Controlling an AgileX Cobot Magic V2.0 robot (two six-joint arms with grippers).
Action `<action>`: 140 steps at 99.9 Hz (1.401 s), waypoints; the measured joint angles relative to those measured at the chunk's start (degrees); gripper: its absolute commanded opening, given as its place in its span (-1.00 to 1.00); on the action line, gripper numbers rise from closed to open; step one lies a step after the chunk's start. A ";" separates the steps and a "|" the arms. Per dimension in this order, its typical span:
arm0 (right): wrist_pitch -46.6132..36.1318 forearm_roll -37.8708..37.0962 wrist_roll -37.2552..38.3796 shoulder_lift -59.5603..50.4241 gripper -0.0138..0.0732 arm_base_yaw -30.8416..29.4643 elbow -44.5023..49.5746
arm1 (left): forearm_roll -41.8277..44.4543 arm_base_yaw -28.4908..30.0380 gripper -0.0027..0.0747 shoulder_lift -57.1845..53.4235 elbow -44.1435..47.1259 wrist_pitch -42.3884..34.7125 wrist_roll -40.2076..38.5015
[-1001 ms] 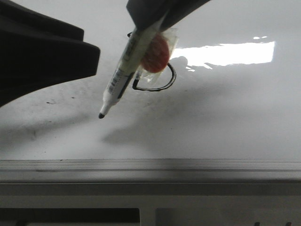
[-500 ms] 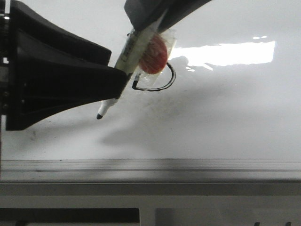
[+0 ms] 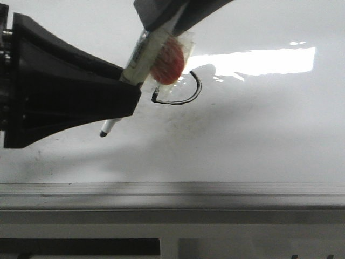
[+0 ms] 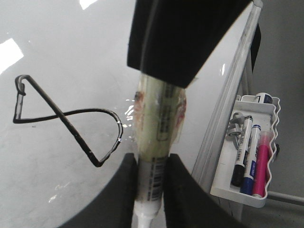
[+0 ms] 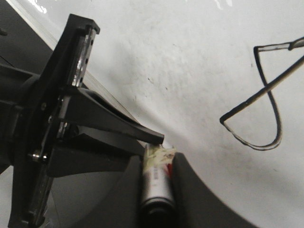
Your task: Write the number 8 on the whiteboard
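Note:
The marker (image 3: 138, 56), a white barrel with an orange taped blob, hangs tilted above the whiteboard (image 3: 259, 135), its black tip off the surface. My right gripper (image 3: 161, 21) is shut on its upper end, as the right wrist view (image 5: 158, 159) shows. My left gripper (image 3: 129, 91) reaches in from the left, and its fingers press both sides of the barcode end (image 4: 151, 164). The number 8 (image 4: 64, 120) is drawn in thin black line just behind the marker. It is partly hidden in the front view (image 3: 197, 89) and shows in the right wrist view (image 5: 268, 88).
The grey edge rail (image 3: 172, 191) runs along the board's near side. A white tray (image 4: 237, 197) holding spare markers (image 4: 247, 152) hangs beyond the rail. A bright glare patch (image 3: 259, 60) lies on the board to the right of the 8.
My left gripper has moved in from the left and closed on the marker's lower barrel. The marker and my right gripper have shifted slightly left.

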 measured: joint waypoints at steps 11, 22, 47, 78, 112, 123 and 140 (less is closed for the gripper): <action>0.00 0.00 0.00 0.00 -0.58 0.00 0.00 | 0.05 0.00 -0.98 0.00 0.00 0.00 0.10; -0.14 0.15 0.00 0.00 -0.10 0.00 0.00 | 0.05 0.00 -0.98 0.00 0.00 0.00 0.10; 0.14 0.49 0.00 -0.13 0.12 0.00 0.00 | -15.74 0.00 -0.99 -1.62 0.00 6.92 -4.15; 0.52 0.88 0.00 -4.66 0.11 0.00 0.00 | -43.93 1.07 -0.98 -4.59 0.00 12.51 -4.63; 1.15 2.62 0.00 -5.64 0.11 0.00 0.00 | -48.86 1.26 -0.98 -2.97 -0.09 12.53 -4.66; 1.43 2.74 0.08 -5.64 0.11 0.00 0.00 | -48.86 1.26 -0.98 -2.97 -0.09 12.46 -4.66; 2.21 2.74 0.08 -5.64 0.11 0.00 0.00 | -48.86 1.26 -0.76 -2.88 -0.09 12.31 -4.55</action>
